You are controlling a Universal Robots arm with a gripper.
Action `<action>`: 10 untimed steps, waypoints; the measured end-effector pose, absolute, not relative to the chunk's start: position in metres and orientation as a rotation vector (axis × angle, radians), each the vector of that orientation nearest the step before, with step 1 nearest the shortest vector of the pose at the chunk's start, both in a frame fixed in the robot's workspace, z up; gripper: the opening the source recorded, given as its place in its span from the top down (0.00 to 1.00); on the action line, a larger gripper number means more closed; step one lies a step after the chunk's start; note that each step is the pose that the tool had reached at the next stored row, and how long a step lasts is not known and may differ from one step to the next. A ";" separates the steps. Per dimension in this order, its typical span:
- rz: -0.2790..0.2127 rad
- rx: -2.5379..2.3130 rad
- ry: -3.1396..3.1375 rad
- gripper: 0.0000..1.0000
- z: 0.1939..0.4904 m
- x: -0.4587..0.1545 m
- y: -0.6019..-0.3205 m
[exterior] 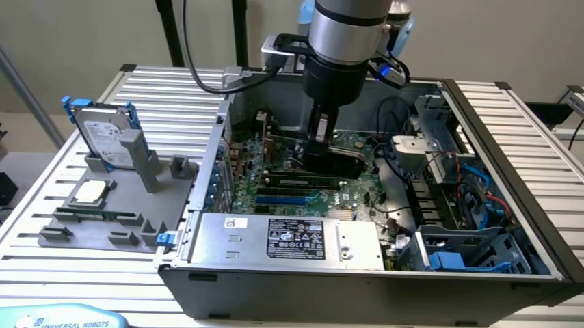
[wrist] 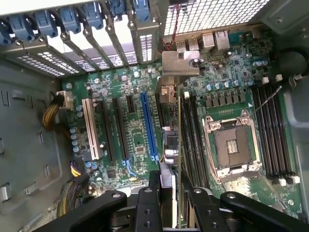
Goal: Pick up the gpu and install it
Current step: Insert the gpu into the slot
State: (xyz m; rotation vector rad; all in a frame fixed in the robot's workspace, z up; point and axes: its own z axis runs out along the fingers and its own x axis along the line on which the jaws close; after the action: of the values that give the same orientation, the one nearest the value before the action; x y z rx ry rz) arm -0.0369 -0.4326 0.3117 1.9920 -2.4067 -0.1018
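In the exterior view, the gpu (exterior: 340, 166) is held low inside the open computer case (exterior: 365, 290), just above the green board (exterior: 365, 191). It is pinched between the jaws of the gripper (exterior: 321, 156). If it is pushed down crooked, its edge could be jammed beside a slot and bent. In the wrist view, the card is seen on its thin edge. Its long side is lined up with the blue slot (wrist: 148, 125), and its silver bracket (wrist: 181, 63) is pointed at the back wall, where it could be bumped.

gripper (exterior: 321, 152): grips gpu (exterior: 334, 166) | above motherboard (exterior: 294, 198), inside open case (exterior: 273, 281) | hard drive (exterior: 102, 133): on grey rack (exterior: 109, 229)
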 end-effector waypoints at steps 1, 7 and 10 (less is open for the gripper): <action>-0.099 2.002 -2.401 0.73 0.310 -0.037 -0.433; -0.088 2.035 -2.384 0.73 0.305 -0.048 -0.433; -0.088 2.050 -2.372 0.73 0.303 -0.055 -0.433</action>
State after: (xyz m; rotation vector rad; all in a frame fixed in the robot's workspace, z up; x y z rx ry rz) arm -0.0545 -0.4326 0.3026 2.0497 -2.3717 -0.0875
